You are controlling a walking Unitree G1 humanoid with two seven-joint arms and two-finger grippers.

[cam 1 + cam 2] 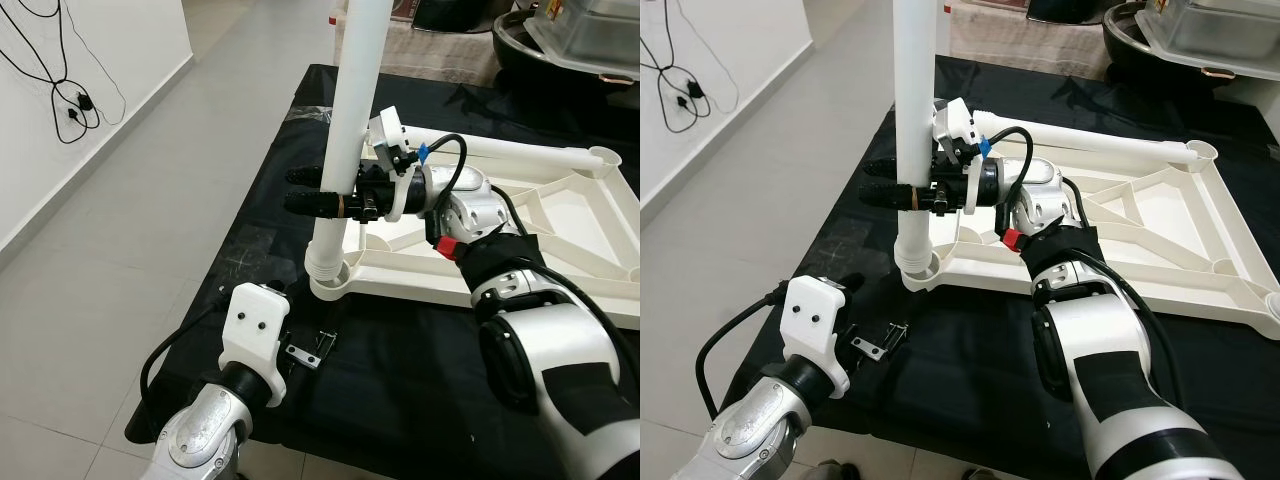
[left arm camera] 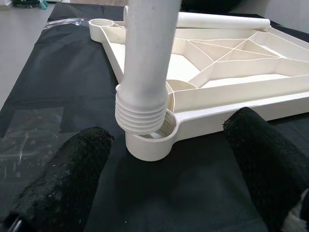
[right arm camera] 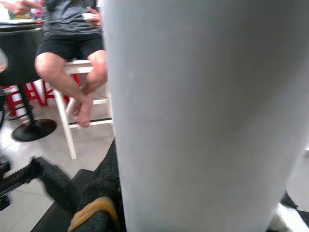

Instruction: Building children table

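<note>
The table leg (image 1: 352, 110), a long white tube, stands nearly upright with its ribbed lower end (image 2: 141, 116) set at the mouth of the round corner socket (image 2: 149, 140) of the white tabletop (image 1: 560, 215); the tabletop lies upside down on a black sheet (image 1: 400, 370), its ribbed underside facing up; we cannot tell whether the threads have caught in the socket, since several ribs still show above its rim. Our right gripper (image 1: 318, 190) reaches across from the right and has its two black fingers closed around the leg at about mid-height, one finger showing on each side of the tube; in our right wrist view the leg (image 3: 207, 116) stands close before the camera, and behind it we see a person (image 3: 72, 53) seated on a white stool. Our left gripper (image 2: 164, 174) hangs low over the sheet, near the socket and facing it, with its fingers (image 2: 72, 174) spread wide and nothing between them. A second white leg (image 1: 500, 150) lies along the far edge of the tabletop; a small metal bracket (image 1: 308, 352) is part of our left gripper, held above the sheet; a black cable (image 1: 60, 80) hangs on the white wall to the left, above grey floor tiles (image 1: 120, 230).
</note>
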